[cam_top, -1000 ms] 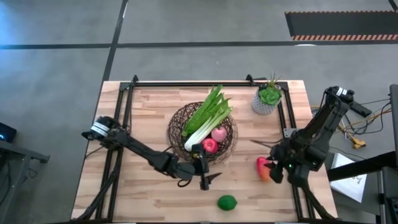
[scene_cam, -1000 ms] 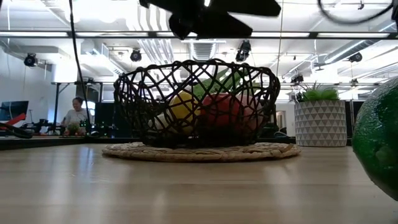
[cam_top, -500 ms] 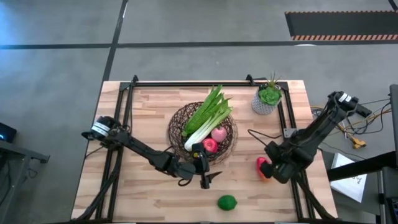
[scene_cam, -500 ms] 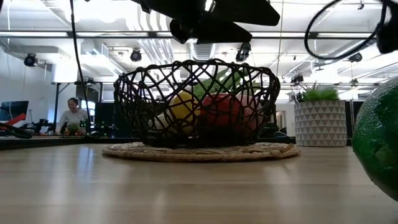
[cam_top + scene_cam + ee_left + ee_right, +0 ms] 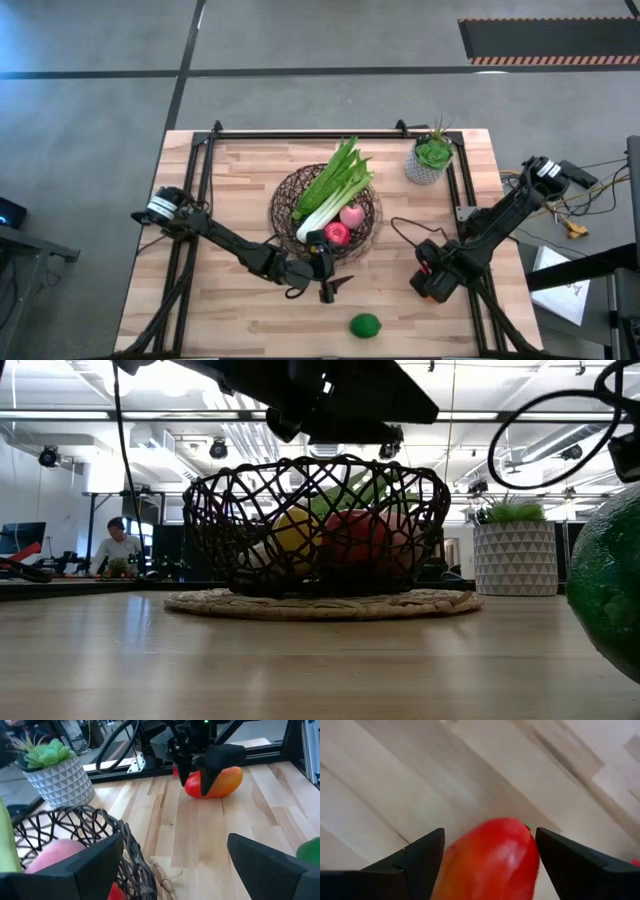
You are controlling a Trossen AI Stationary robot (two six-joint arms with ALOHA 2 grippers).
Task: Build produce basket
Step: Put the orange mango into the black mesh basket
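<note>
The dark wire basket (image 5: 288,195) stands mid-table on its pale woven base and holds the pale celery (image 5: 318,216), a long green vegetable (image 5: 335,172), a pink fruit (image 5: 352,215) and a red fruit (image 5: 337,234); the low view shows a yellow lemon (image 5: 288,530) inside. My left gripper (image 5: 330,287) hovers open just near of the basket. My right gripper (image 5: 430,278) is open, pointing down over the red-orange fruit (image 5: 220,781), which lies on the table right of the basket. A green lime (image 5: 365,325) rests near the table's near edge. My right gripper comes at the red-orange fruit (image 5: 492,855) from above, one finger (image 5: 415,865) on either side of it. I cannot tell whether the fingers touch it. The fruit lies on the table.
A small grey pot with a green plant (image 5: 430,160) stands at the far right of the table. Black frame rails (image 5: 200,190) run along the table's left, right and far sides. Bare wood lies left of the basket. A person (image 5: 118,545) sits in the room far behind.
My right gripper has moved toward the table's left and near edge and come down over the red-orange fruit, which now shows between its fingers. The fruit has stayed where it was.
</note>
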